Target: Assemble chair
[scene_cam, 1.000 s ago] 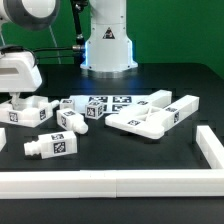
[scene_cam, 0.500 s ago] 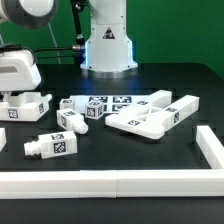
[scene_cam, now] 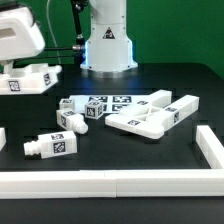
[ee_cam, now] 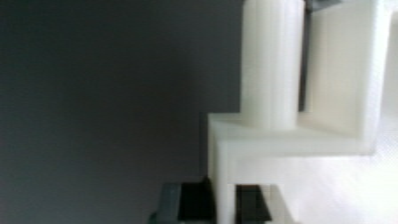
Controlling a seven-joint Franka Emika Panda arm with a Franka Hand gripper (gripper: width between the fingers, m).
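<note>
My gripper (scene_cam: 22,68) is at the exterior view's left, shut on a chunky white tagged chair part (scene_cam: 32,78) and holding it above the table. In the wrist view the two dark fingers (ee_cam: 187,205) clamp a thin white wall of that part (ee_cam: 294,120), and the gripper (ee_cam: 226,195) has only a narrow gap. Other chair parts lie on the black table. A pegged leg (scene_cam: 52,146) is at the front left and another leg (scene_cam: 70,120) lies behind it. Tagged blocks (scene_cam: 97,108) are in the middle, and large white slabs (scene_cam: 152,113) are right of centre.
A long plain white rail (scene_cam: 110,186) runs along the table's front and turns up the exterior view's right side (scene_cam: 211,148). The robot base (scene_cam: 107,40) stands at the back centre. A white piece (scene_cam: 2,135) shows at the left edge.
The gripper has risen with the white part in it, lifting the part off the table and slightly to the exterior view's right. The other parts have not moved.
</note>
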